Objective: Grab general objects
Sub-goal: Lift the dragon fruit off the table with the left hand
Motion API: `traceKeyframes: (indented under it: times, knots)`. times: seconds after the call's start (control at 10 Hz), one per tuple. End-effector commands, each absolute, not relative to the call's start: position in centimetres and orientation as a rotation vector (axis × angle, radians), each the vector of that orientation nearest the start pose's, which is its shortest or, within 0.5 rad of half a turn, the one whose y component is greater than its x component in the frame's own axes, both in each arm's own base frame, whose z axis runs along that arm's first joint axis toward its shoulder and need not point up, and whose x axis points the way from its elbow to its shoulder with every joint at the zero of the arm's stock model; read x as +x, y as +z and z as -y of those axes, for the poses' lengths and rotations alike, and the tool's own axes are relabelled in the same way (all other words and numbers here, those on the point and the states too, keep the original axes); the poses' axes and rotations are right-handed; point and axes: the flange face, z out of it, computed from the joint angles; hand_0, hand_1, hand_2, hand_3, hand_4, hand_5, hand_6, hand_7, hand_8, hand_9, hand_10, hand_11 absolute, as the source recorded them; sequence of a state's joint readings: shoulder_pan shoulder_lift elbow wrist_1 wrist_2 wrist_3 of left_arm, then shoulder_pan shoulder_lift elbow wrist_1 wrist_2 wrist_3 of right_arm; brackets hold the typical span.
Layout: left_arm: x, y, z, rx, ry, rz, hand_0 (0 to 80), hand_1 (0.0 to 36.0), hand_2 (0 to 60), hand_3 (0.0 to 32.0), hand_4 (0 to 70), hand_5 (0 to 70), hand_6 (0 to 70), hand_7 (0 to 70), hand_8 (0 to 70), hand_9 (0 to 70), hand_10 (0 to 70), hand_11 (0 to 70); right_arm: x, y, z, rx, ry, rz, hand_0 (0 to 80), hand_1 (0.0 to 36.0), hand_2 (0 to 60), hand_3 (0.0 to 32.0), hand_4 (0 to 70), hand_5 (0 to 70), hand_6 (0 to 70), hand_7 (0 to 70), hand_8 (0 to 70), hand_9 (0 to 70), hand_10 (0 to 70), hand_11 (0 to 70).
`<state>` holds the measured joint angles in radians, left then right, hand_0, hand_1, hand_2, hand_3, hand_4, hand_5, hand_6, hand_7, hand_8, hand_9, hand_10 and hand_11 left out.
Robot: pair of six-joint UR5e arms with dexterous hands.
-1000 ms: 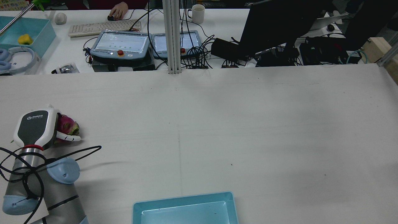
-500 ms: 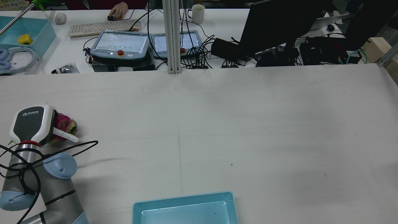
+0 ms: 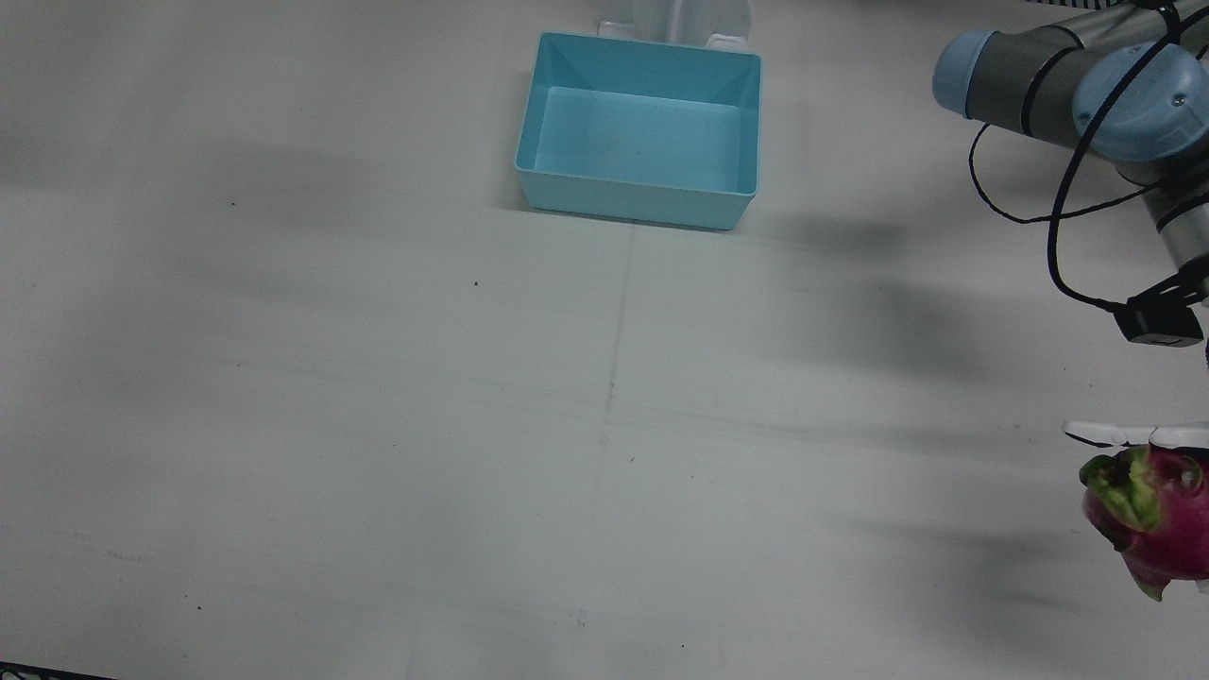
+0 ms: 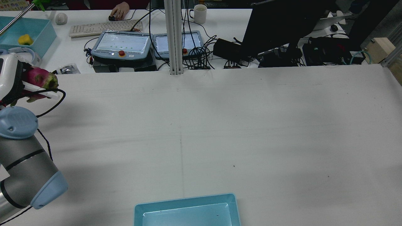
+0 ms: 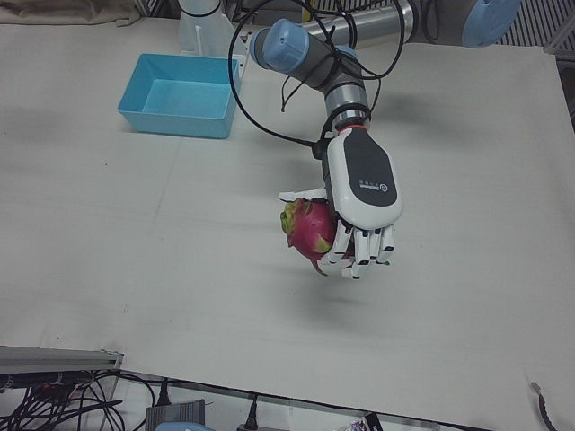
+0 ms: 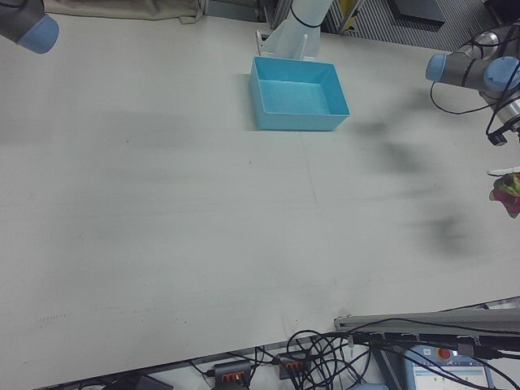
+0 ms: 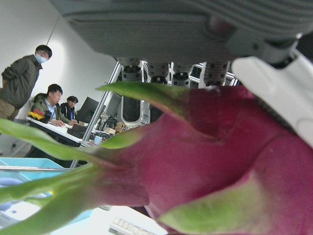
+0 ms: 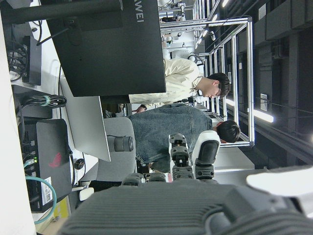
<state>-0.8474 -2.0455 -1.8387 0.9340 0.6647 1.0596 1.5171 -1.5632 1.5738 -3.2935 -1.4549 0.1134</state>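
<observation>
My left hand [image 5: 361, 193] is shut on a pink and green dragon fruit [image 5: 310, 226] and holds it in the air above the table. In the rear view the hand [image 4: 9, 77] and the fruit [image 4: 39, 80] are at the far left edge. The front view shows the fruit [image 3: 1157, 515] at its right edge under a white fingertip [image 3: 1105, 433]. The fruit [image 7: 220, 166] fills the left hand view. My right hand [image 8: 161, 205] shows only in its own view, fingers apart and holding nothing, high off the table.
A light blue bin [image 3: 633, 203] stands at the robot's side of the table, near the middle; it also shows in the rear view [image 4: 185, 199]. A black cable [image 3: 1063, 217] hangs from the left arm. Monitors, a keyboard and cables lie on the desk beyond the table.
My left hand has lifted the dragon fruit off the table and carried it up and away from the robot, toward the far left in the rear view.
</observation>
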Motion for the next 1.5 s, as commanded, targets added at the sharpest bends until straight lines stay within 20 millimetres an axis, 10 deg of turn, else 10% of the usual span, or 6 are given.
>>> traceKeyframes:
  times: [0.0,0.3,0.7,1.1,1.4]
  knots:
    - [18.0,36.9,53.0,0.789,-1.890,-1.638,54.6,9.0,0.0,0.0,50.6,43.7,17.3,44.6,32.2,49.5,37.9,53.6,11.9,69.6,48.6,0.034,-2.277,-1.985,0.0,0.0,0.0,0.0,0.0,0.0,0.0,0.0,0.0,0.0,0.0,0.0]
    - [19.5,33.3,52.7,0.438,-1.958,-1.849,57.7,9.0,0.0,0.0,70.0,45.5,22.6,50.4,32.7,49.8,35.1,49.8,11.9,69.6,48.6,0.033,-2.277,-1.984,0.0,0.0,0.0,0.0,0.0,0.0,0.0,0.0,0.0,0.0,0.0,0.0]
    - [24.1,23.8,54.0,0.066,-1.669,-2.093,59.9,9.7,0.0,0.0,70.0,44.1,23.9,55.6,30.5,47.7,28.7,41.8,12.0,69.6,48.6,0.031,-2.276,-1.983,0.0,0.0,0.0,0.0,0.0,0.0,0.0,0.0,0.0,0.0,0.0,0.0]
    - [26.9,20.0,53.2,-0.201,-1.449,-2.148,61.1,9.1,0.0,0.0,70.0,45.0,29.0,63.7,31.0,48.0,26.3,38.4,11.9,69.6,48.6,0.034,-2.277,-1.985,0.0,0.0,0.0,0.0,0.0,0.0,0.0,0.0,0.0,0.0,0.0,0.0]
    - [37.3,18.4,47.0,-0.492,-1.294,-2.136,61.9,7.5,0.0,0.0,70.0,43.9,30.7,68.1,33.9,49.6,24.4,35.4,11.9,69.6,48.6,0.033,-2.277,-1.984,0.0,0.0,0.0,0.0,0.0,0.0,0.0,0.0,0.0,0.0,0.0,0.0]
